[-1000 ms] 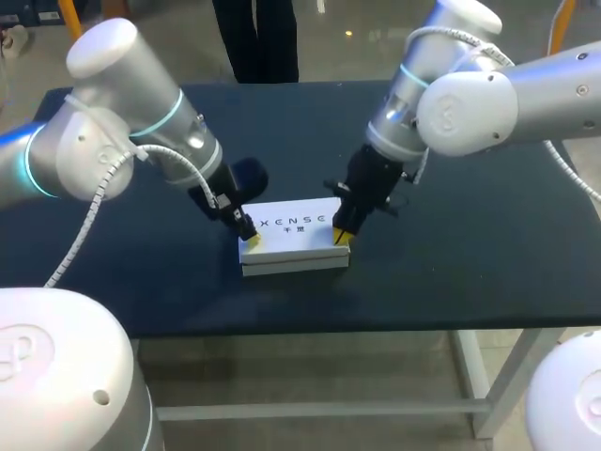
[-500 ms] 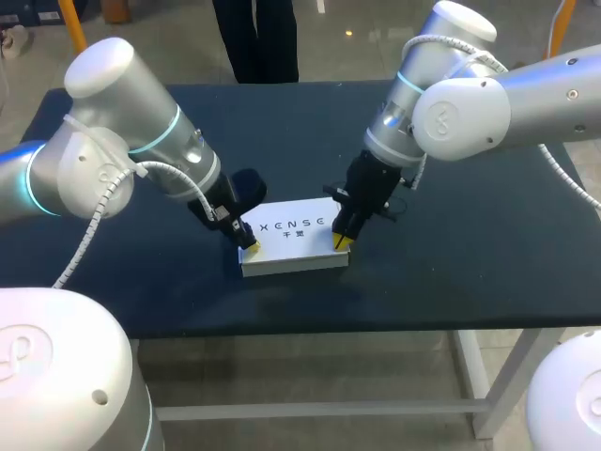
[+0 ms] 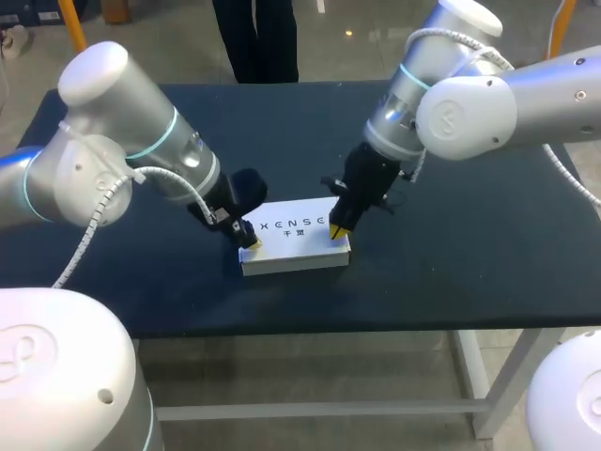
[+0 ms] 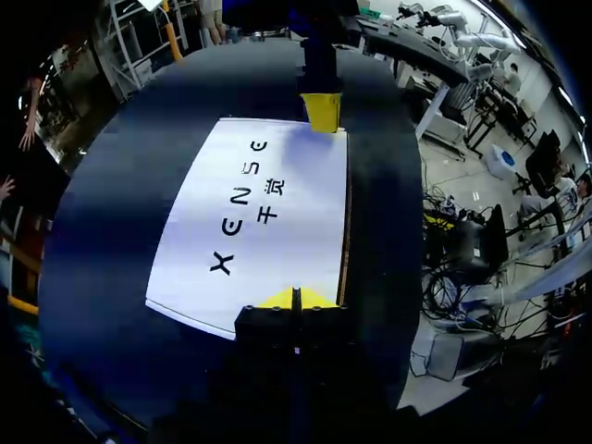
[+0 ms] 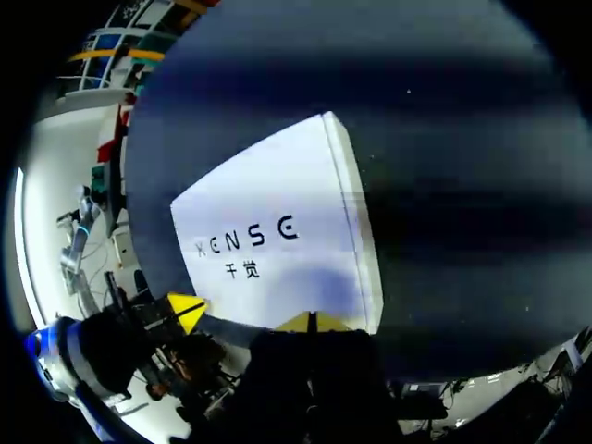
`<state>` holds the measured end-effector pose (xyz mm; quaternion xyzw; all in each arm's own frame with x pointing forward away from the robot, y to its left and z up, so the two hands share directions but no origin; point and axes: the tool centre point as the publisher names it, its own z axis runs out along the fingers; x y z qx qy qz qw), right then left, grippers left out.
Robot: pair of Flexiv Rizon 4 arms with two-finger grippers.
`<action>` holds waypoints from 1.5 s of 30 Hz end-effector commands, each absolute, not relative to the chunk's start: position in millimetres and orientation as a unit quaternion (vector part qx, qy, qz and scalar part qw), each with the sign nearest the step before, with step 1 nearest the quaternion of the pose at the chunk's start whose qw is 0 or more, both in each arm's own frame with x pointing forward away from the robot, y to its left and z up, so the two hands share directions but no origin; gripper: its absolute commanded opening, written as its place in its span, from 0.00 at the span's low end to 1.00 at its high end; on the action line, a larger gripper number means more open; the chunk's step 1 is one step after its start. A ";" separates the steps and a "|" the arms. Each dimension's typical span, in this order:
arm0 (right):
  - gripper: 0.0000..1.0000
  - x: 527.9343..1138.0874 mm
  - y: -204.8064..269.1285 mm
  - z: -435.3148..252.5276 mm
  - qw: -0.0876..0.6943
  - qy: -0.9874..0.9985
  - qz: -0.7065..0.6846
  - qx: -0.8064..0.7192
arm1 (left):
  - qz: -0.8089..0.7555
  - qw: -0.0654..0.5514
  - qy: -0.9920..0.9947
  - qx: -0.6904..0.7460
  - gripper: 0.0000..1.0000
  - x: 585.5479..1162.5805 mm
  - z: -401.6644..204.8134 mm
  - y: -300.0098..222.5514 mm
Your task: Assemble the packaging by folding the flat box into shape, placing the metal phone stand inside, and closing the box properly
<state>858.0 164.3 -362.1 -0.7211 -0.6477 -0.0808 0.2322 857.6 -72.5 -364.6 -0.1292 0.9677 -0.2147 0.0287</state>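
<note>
Head view, two arms at work over a dark table [image 3: 470, 254]: the white box [image 3: 296, 258], folded into shape, lies flat near the table's front edge, midway between the arms. Its lid [image 3: 293, 237] is down and carries dark lettering. The left gripper [image 3: 252, 242] comes in from the left and sets its yellow tips on the lid's left end, close to the front corner. The right gripper [image 3: 338, 230] comes in from the right and stands at the lid's right end; whether it touches the lid or hangs just above it cannot be told.

Left wrist view: the left gripper's two fingers are clenched, their yellow tips meeting along one seam with nothing between them, at the near end of the lid. The lid stretches ahead of them to the other arm's yellow tip at the far end.

Right wrist view: the right gripper is likewise clenched on nothing, tips together over the box's near end, the left gripper beside it at the neighbouring corner.
</note>
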 end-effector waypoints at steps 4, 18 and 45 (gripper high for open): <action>0.00 851.9 158.9 -363.3 0.229 -0.646 -0.087 -0.723 | -0.203 0.034 0.969 -0.134 0.00 851.7 -362.0 -72.4; 0.00 858.4 156.9 -394.6 0.262 -0.635 -0.065 -0.724 | -0.206 0.005 0.966 -0.153 0.00 853.4 -384.5 -66.9; 1.00 878.0 82.3 -262.8 0.100 -0.684 -0.344 -0.636 | -0.155 0.011 0.951 -0.268 1.00 811.6 -296.6 -92.6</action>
